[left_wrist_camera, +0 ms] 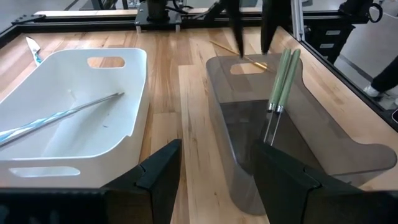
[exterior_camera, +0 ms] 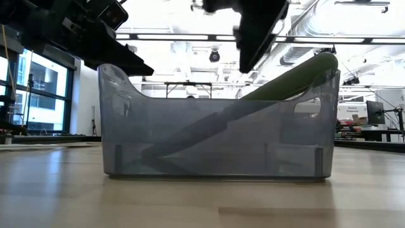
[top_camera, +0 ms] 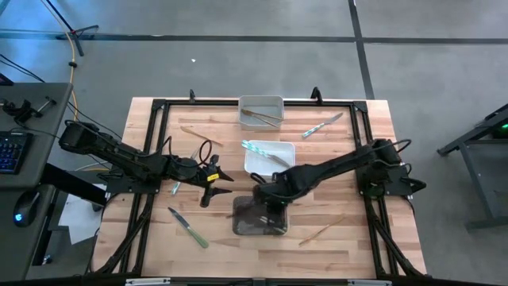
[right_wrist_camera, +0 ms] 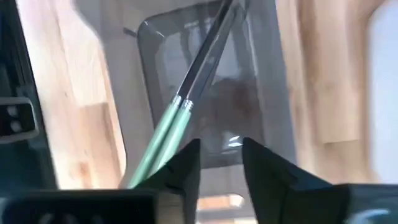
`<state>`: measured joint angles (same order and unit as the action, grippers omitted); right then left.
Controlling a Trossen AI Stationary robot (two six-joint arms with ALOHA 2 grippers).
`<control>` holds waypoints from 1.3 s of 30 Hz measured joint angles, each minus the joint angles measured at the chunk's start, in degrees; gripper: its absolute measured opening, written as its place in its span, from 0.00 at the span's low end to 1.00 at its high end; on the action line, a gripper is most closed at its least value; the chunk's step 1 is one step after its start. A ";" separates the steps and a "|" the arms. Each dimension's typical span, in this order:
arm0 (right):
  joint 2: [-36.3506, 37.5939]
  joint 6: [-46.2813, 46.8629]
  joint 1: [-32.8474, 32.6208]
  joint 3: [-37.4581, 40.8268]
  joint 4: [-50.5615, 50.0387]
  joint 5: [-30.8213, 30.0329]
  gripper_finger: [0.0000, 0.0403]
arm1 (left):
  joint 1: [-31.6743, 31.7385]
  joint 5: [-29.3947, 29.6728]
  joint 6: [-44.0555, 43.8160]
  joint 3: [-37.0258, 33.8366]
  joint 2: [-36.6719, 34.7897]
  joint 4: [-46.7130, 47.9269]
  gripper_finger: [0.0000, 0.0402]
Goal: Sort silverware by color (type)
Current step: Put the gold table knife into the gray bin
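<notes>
Two green-handled pieces of silverware [left_wrist_camera: 283, 74] stand slanted in the smoky grey bin [left_wrist_camera: 311, 124]. Their metal ends rest on its floor and their handles lean on its end rim [exterior_camera: 313, 66]. My right gripper [right_wrist_camera: 221, 158] hovers open and empty just above that bin [top_camera: 258, 226], beside the green handles [right_wrist_camera: 158, 134]. My left gripper [left_wrist_camera: 214, 174] is open and empty above the table, left of the bin [top_camera: 224, 181]. A green-handled knife [top_camera: 188, 227] lies loose at the near left. A blue-handled knife [top_camera: 321, 125] and tan pieces [top_camera: 321, 230] [top_camera: 198, 135] also lie on the table.
A white bin [top_camera: 274, 161] behind the smoky one holds blue-handled silverware [left_wrist_camera: 56, 115]. A light grey bin [top_camera: 262, 102] at the far edge holds tan-handled pieces. Black frame rails [top_camera: 147, 151] run along the table's sides. Open wood lies between the bins and the near edge.
</notes>
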<state>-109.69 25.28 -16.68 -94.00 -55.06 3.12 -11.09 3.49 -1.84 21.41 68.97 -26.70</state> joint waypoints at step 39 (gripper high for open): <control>48.50 -14.84 -7.79 75.78 76.83 -29.58 0.00 | -4.77 16.33 -13.28 0.00 3.40 14.66 0.27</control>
<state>-61.19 10.44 -24.47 -18.21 21.76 -26.46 -15.86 19.81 -15.12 21.41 72.37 -12.03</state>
